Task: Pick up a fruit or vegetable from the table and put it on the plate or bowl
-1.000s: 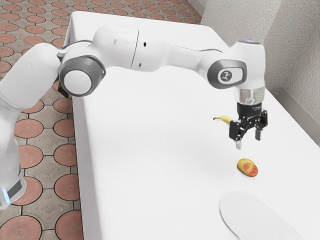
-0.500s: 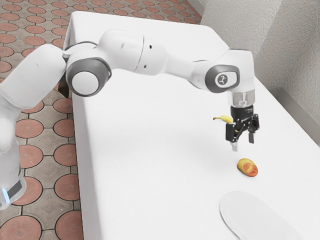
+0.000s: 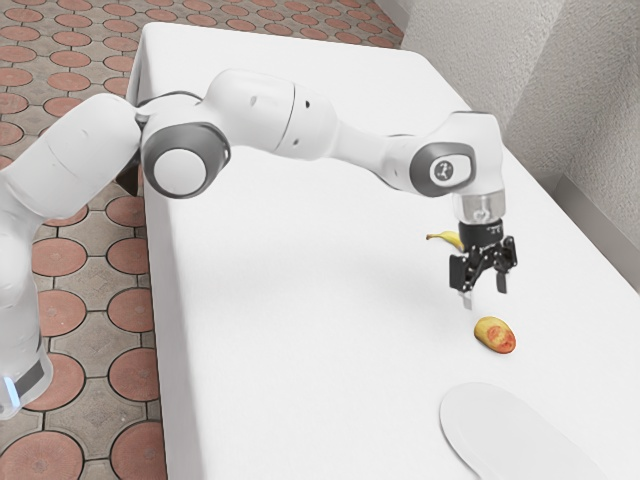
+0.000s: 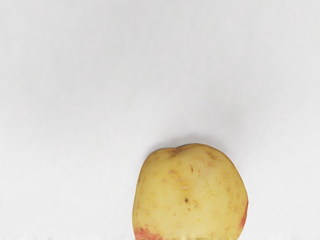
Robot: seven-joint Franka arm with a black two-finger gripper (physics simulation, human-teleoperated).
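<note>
A yellow fruit with a red blush [image 3: 495, 335] lies on the white table [image 3: 300, 300], a short way up from the white plate [image 3: 515, 435] at the lower right of the exterior view. My black gripper [image 3: 483, 293] hangs open just above the table, a little to the upper left of that fruit, with nothing between its fingers. In the wrist view the same fruit [image 4: 190, 192] lies close under my hand, speckled yellow with red at its edge. A banana [image 3: 446, 238] lies behind the gripper, partly hidden by it.
A grey wall [image 3: 560, 90] runs along the table's far side on the exterior view's right. The table's near edge drops to a red tiled floor [image 3: 90, 300] on the left. Open tabletop stretches between the arm and the fruit.
My gripper has sunk lower and drawn a little toward the exterior view's left, ending closer to the table above the blushed fruit. The fingers stand as wide open as a second ago. Fruits and plate lie unmoved.
</note>
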